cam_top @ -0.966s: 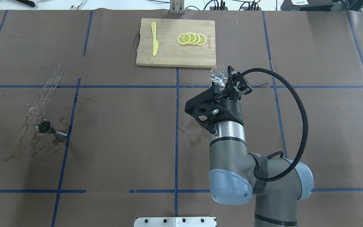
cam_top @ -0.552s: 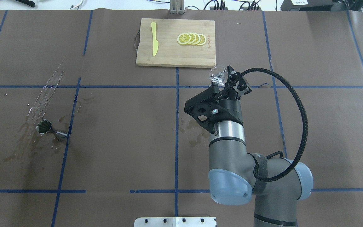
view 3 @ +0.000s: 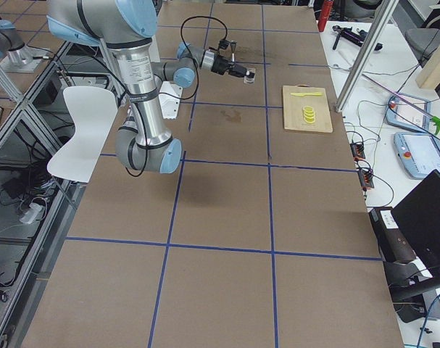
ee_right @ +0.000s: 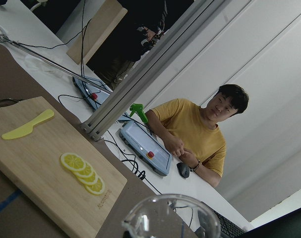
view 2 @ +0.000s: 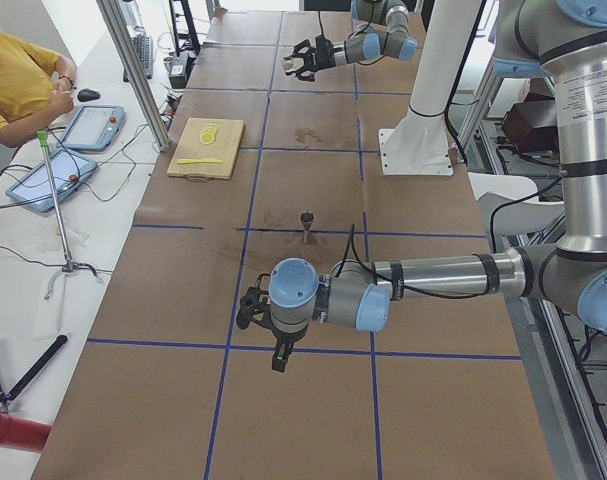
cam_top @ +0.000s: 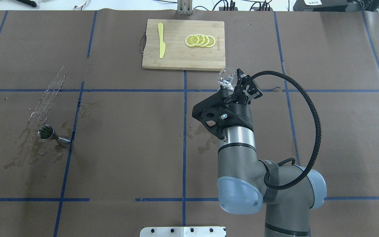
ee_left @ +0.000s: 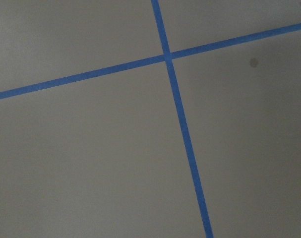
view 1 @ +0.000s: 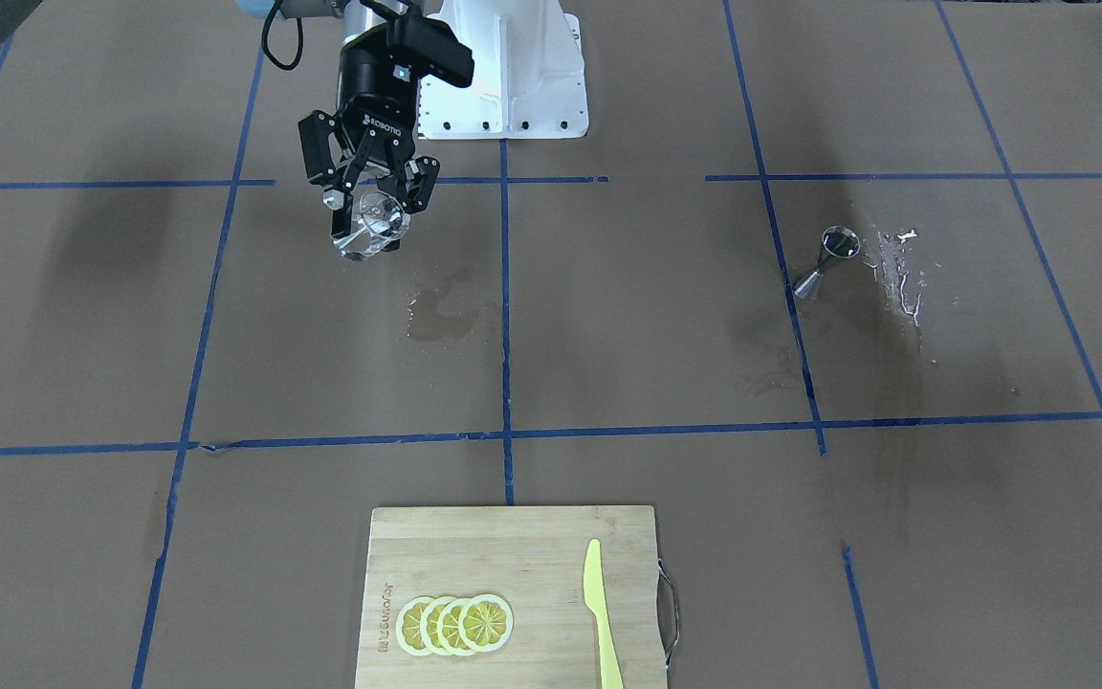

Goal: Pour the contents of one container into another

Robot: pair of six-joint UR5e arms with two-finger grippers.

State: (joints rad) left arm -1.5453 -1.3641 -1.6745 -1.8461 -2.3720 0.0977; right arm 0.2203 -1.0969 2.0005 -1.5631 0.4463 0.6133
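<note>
Right claw (view 1: pixel 371 212) tight around the clear glass tumbler (view 1: pixel 366 235), above the table (view 1: pixel 628 344).

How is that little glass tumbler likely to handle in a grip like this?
The glass tumbler is clear, smooth glass, so it probably sits slippery between the fingers of the right gripper, more so if wet; damp stains mark the table. It appears held in the air, so a slip would likely break it. Small, so probably light.

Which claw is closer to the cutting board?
Right. The right gripper, holding a glass, hovers by the cutting board; the left gripper is far off to the robot's left.
</note>
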